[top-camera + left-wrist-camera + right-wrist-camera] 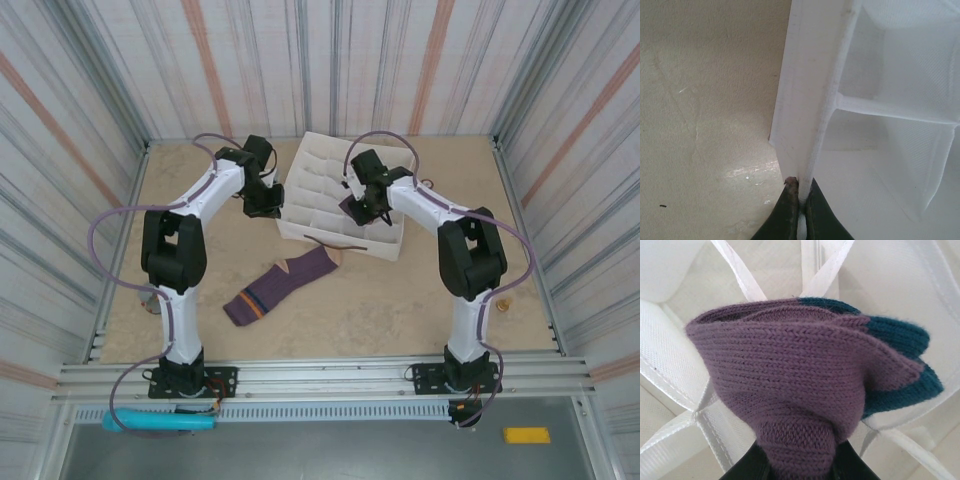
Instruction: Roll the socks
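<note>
The right tool (799,467) squeezes the rolled sock (800,375), which hangs straight above a pocket of the white box (322,180); the left tool (800,212) pinches the box's side wall.

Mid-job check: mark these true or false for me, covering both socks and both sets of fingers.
1. The right fingers hold a bunched purple-and-teal sock. True.
2. That sock hangs over bare table. False: it is above the compartments of the white organizer.
3. The left fingers are spread open over the table. False: they are pinched shut on the organizer's side wall.
4. The striped sock lies on the table in front of the organizer. True.
5. The striped sock is already rolled. False: it lies stretched out flat.
</note>
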{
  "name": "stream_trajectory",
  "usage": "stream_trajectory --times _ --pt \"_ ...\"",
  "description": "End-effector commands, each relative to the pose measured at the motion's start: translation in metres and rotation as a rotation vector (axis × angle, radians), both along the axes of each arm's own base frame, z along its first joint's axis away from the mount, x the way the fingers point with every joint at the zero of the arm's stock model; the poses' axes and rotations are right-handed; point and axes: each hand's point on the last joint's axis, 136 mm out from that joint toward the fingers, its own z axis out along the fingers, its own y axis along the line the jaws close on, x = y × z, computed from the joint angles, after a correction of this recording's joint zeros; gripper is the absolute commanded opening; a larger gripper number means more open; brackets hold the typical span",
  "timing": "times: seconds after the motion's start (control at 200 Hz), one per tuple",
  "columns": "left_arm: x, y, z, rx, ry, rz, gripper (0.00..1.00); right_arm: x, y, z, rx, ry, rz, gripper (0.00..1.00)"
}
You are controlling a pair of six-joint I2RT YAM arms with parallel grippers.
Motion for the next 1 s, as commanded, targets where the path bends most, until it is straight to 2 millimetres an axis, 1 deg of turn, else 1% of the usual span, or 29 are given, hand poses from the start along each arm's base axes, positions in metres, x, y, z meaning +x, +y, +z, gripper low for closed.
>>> stream_trajectory --times 0.0,0.16,0.301,0.396,0.446,0.541,0.631,0.716,0.802,0.912,0.992 --pt "0.000 0.012 -0.014 0.041 0.043 0.048 0.00 -0.036 -0.012 -0.032 -0.092 0.208 0.026 0.00" --pt "0.000 0.012 -0.012 0.043 0.041 0.046 0.00 -0.035 -0.013 -0.050 -0.139 0.295 0.000 0.00" --pt "-0.001 0.016 -0.011 0.061 0.039 0.045 0.00 -0.038 -0.022 -0.064 -0.219 0.364 -0.022 0.00" --pt "0.000 0.017 -0.010 0.067 0.036 0.049 0.00 -0.040 -0.030 -0.064 -0.262 0.370 -0.064 0.00" --pt "0.000 0.017 -0.011 0.068 0.038 0.052 0.00 -0.038 -0.036 -0.059 -0.286 0.339 -0.097 0.00" --pt "-0.001 0.020 -0.013 0.080 0.049 0.070 0.00 -0.037 -0.041 -0.051 -0.288 0.279 -0.127 0.00" --pt "-0.001 0.028 -0.016 0.107 0.061 0.106 0.00 -0.038 -0.048 -0.045 -0.318 0.235 -0.127 0.00" --pt "-0.002 0.035 -0.017 0.118 0.069 0.140 0.00 -0.042 -0.059 -0.049 -0.372 0.240 -0.132 0.00" --pt "0.000 0.038 -0.015 0.115 0.067 0.152 0.00 -0.044 -0.065 -0.055 -0.383 0.261 -0.148 0.00" --pt "0.000 0.037 -0.014 0.112 0.061 0.151 0.00 -0.044 -0.067 -0.063 -0.400 0.293 -0.148 0.00" --pt "0.001 0.037 -0.013 0.108 0.058 0.151 0.00 -0.044 -0.065 -0.073 -0.428 0.323 -0.138 0.00"
